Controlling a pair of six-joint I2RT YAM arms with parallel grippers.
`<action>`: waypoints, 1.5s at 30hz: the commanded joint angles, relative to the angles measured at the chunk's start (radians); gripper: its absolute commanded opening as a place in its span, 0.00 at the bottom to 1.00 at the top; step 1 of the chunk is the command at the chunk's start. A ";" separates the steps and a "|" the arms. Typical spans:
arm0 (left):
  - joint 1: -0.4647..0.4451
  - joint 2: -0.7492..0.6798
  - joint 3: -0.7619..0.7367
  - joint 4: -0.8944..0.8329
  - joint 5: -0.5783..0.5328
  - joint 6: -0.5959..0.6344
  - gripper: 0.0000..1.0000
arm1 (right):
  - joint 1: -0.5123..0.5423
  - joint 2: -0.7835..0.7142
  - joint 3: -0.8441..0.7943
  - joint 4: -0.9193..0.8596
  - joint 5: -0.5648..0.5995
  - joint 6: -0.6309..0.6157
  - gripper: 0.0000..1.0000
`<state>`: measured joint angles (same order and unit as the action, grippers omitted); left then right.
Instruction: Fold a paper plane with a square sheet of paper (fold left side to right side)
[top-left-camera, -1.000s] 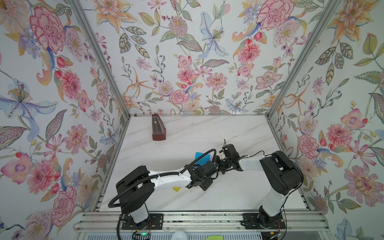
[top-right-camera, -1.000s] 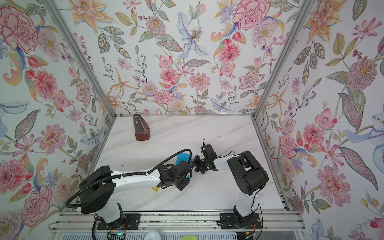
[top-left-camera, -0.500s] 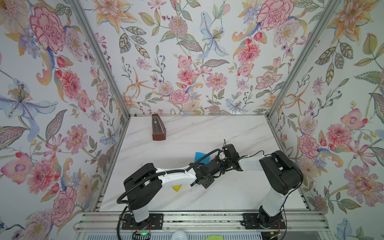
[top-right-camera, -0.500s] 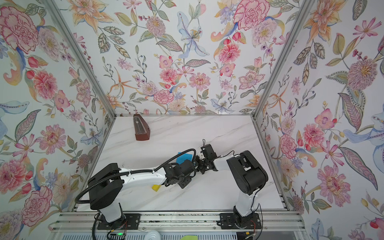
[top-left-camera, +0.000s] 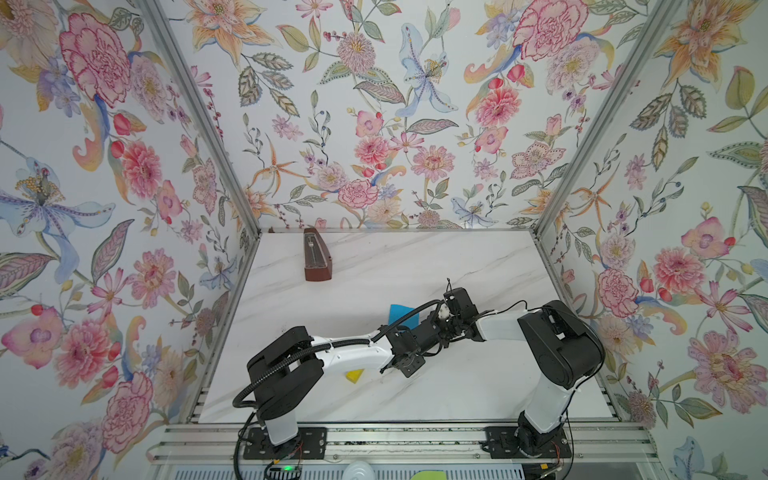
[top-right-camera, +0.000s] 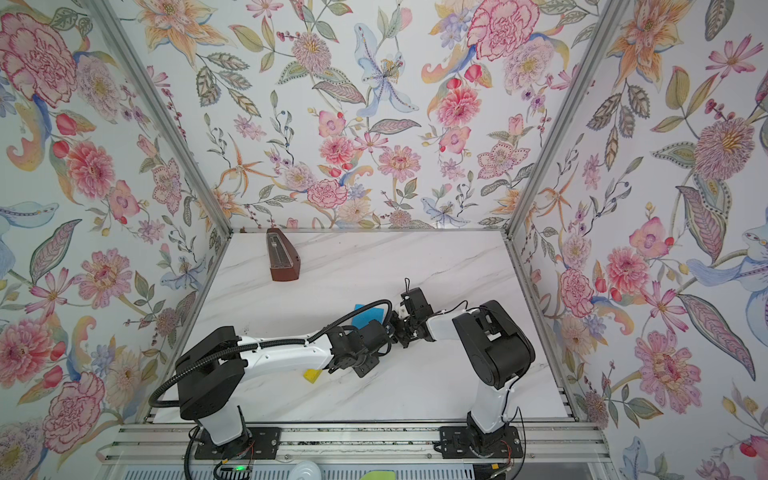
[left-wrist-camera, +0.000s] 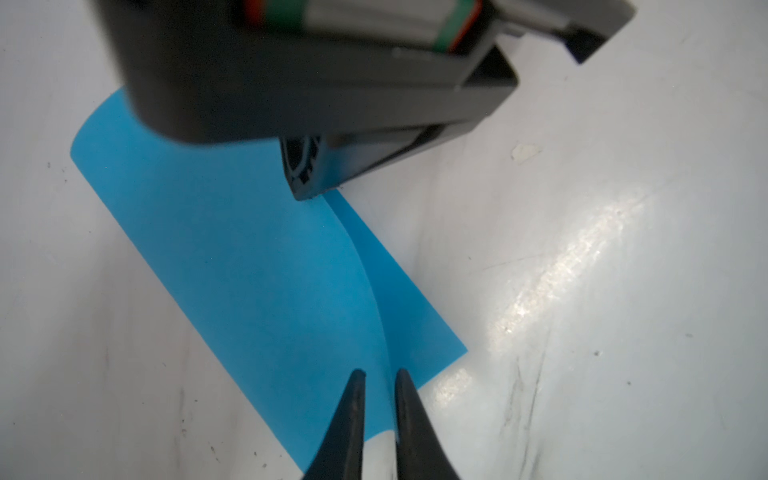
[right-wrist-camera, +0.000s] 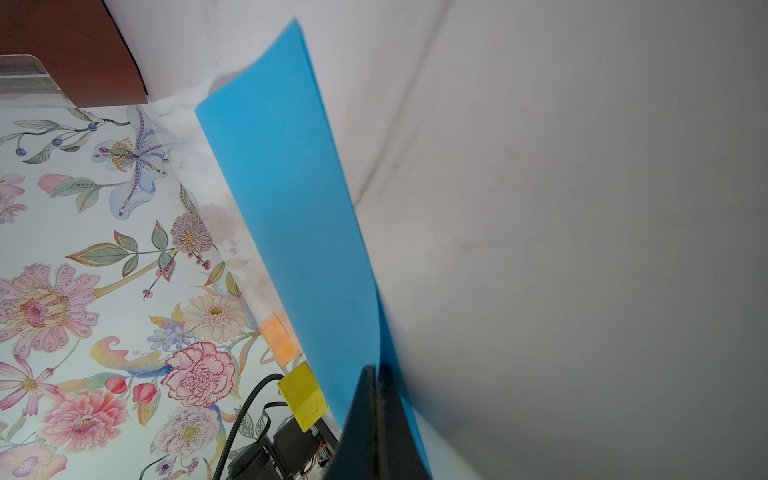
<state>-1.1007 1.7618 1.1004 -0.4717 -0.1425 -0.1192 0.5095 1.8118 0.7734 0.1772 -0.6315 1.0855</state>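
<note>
Matt blue paper sheet (left-wrist-camera: 249, 270) — glossy marbled tabletop (top-left-camera: 457, 257) — smooth brown wooden metronome (top-left-camera: 316, 262)

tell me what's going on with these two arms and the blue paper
Both arms are working on the square sheet of paper. The right pincer is shut on one edge, holding it lifted and curled over the rest. The left pincer straddles that curled edge, jaws narrowly apart. The fold looks rounded, not pressed flat.

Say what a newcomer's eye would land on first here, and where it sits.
The bright blue sheet in mid-scene stands out: the right gripper pinches its lifted edge, and the left gripper straddles that edge. Loud floral walls rise on three sides, and a brown metronome sits at the back left.
</note>
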 joint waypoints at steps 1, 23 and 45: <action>-0.011 -0.025 0.019 -0.021 -0.010 0.007 0.12 | 0.007 0.047 -0.013 -0.109 0.058 -0.014 0.00; -0.003 -0.061 0.010 0.007 -0.012 -0.028 0.15 | 0.006 0.039 -0.019 -0.117 0.062 -0.025 0.00; 0.010 -0.044 -0.005 0.021 0.001 -0.033 0.11 | 0.004 0.038 -0.016 -0.124 0.064 -0.026 0.00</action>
<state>-1.0988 1.7237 1.1004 -0.4484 -0.1387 -0.1394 0.5095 1.8118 0.7776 0.1692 -0.6308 1.0775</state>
